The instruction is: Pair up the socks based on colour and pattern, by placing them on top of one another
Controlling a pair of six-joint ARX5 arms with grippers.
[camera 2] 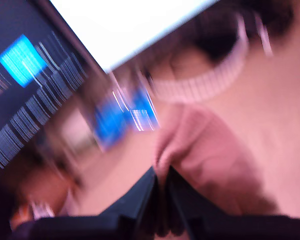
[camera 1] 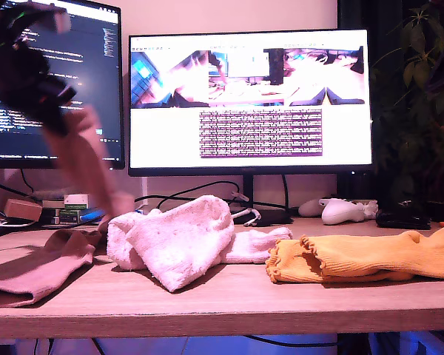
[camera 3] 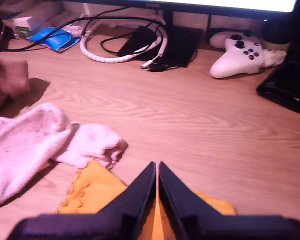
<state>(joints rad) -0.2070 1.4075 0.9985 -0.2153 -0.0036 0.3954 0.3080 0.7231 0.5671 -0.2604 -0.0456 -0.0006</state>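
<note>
The desk [camera 1: 229, 303] is running across the lower half of the exterior view, wood-grained, carrying everything below.

The large monitor [camera 1: 250, 100] is standing at the centre of the exterior view, lit. A second, dark monitor [camera 1: 89, 81] is showing code at the upper left of that view.

The white socks [camera 1: 181, 240] are lying in a bunched heap at centre-left of the exterior view, resting on the desk and touching the orange socks at their right end.

The orange socks [camera 1: 362, 259] are lying stacked at the lower right of the exterior view, frilly cuffs pointing toward the white heap.

One mauve sock [camera 1: 37, 270] is lying flat at the lower left of the exterior view. A second mauve sock [camera 1: 89, 159] is hanging in the air above it, blurred by motion, its lower end reaching down near the white heap.

My first gripper [camera 2: 161, 192] is clamping the hanging mauve sock, fingers pressed together on the fabric; in the exterior view it is sitting at the upper left, blurred.

My second gripper [camera 3: 157, 187] is hovering over the orange socks with its fingers closed and nothing between them.

The controller [camera 3: 237, 57] is resting at the upper right of the second wrist view, near the monitor foot, well apart from the socks.
</note>
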